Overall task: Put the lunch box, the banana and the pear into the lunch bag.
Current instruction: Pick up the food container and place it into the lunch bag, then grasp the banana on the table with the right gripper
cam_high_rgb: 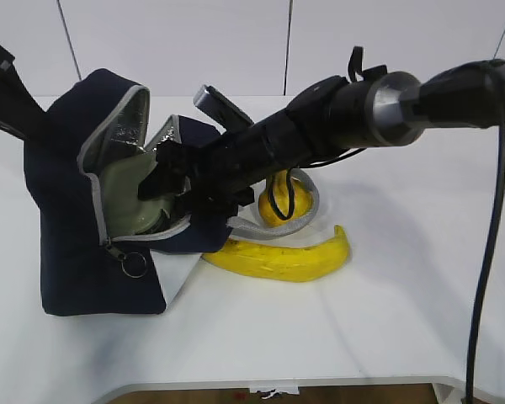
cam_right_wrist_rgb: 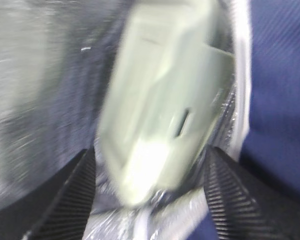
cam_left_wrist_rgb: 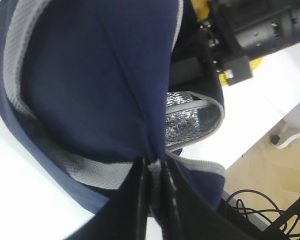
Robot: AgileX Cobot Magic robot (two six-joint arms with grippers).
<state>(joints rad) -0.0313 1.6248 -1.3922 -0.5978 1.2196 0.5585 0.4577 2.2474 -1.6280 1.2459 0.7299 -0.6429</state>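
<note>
Your right fingers point(cam_right_wrist_rgb: 150, 200) stand wide around the lunch box point(cam_right_wrist_rgb: 165, 100) inside the lunch bag point(cam_high_rgb: 67, 219); left fingers point(cam_left_wrist_rgb: 152, 200) pinch its fabric edge.

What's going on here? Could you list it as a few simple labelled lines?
bag: navy, on its side, mouth open toward the fruit
box: green-lidded, inside the bag's mouth
right claw: reaching into the bag, fingers either side of the box, apart
left claw: shut on the bag's fabric
banana: on the table before the bag
pear: behind the banana, outside the bag
</note>
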